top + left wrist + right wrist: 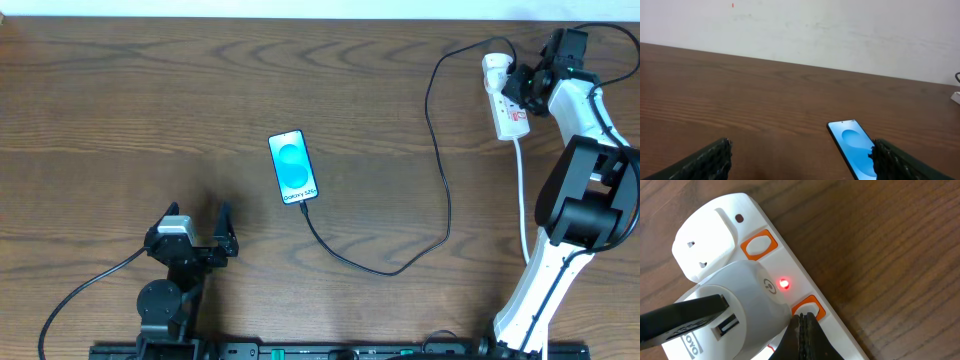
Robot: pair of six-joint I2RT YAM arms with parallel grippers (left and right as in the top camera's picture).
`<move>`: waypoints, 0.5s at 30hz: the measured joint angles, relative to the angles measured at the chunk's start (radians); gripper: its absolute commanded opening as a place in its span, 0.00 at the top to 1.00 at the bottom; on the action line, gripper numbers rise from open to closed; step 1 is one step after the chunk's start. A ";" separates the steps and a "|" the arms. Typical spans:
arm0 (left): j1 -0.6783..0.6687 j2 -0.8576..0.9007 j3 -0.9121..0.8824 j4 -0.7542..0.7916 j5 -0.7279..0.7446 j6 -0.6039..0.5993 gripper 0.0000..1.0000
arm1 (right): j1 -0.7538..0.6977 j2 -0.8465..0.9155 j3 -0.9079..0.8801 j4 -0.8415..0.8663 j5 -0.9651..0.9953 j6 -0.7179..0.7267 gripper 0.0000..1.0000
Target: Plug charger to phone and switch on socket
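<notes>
Phone point(293, 166) lies mid counter point(120, 100). Charger point(445, 190) looks seated in its bottom edge, other end at socket point(505, 110), far right. Red light point(784, 283) is on, so task looks nearly done. Right end effector point(802, 330) is pressed together at the switch point(810, 307); left end effector point(198, 225) spread, idle.

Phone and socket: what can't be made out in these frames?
Phone port: overhead, too small to tell whether the charger tip is seated; left wrist, that end is behind a left gripper jaw and the bottom edge.
Switch: right wrist, the shut right gripper jaws cover part of it; its position is unclear.
Socket: right wrist, far end cut off by the frame edge; overhead, partly behind the right arm.
</notes>
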State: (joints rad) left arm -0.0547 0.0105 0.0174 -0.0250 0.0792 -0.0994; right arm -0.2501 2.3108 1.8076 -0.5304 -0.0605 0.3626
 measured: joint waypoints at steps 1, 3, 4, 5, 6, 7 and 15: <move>0.000 0.000 0.000 0.000 0.000 0.000 0.11 | 0.000 0.000 0.000 0.000 0.000 0.000 0.99; 0.000 0.000 0.000 0.000 0.000 0.000 0.11 | 0.000 0.000 0.000 0.000 0.000 0.000 0.99; 0.000 0.000 0.000 0.000 0.000 0.000 0.11 | 0.000 0.000 0.000 0.000 0.000 0.000 0.99; 0.000 0.000 0.000 0.000 0.000 0.000 0.11 | 0.000 0.000 0.000 0.000 0.000 0.000 0.99; 0.000 0.000 0.000 0.000 0.000 0.000 0.11 | 0.000 0.000 0.000 0.000 0.000 0.000 0.99; 0.000 0.000 0.000 0.000 0.000 0.000 0.11 | 0.000 0.000 0.000 0.000 0.000 0.000 0.99; 0.000 0.000 0.000 0.000 0.000 0.000 0.11 | 0.001 0.002 0.006 -0.007 0.000 0.000 0.99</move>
State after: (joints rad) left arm -0.0547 0.0105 0.0174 -0.0254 0.0792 -0.0994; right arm -0.2493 2.3131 1.8137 -0.5377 -0.0601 0.3626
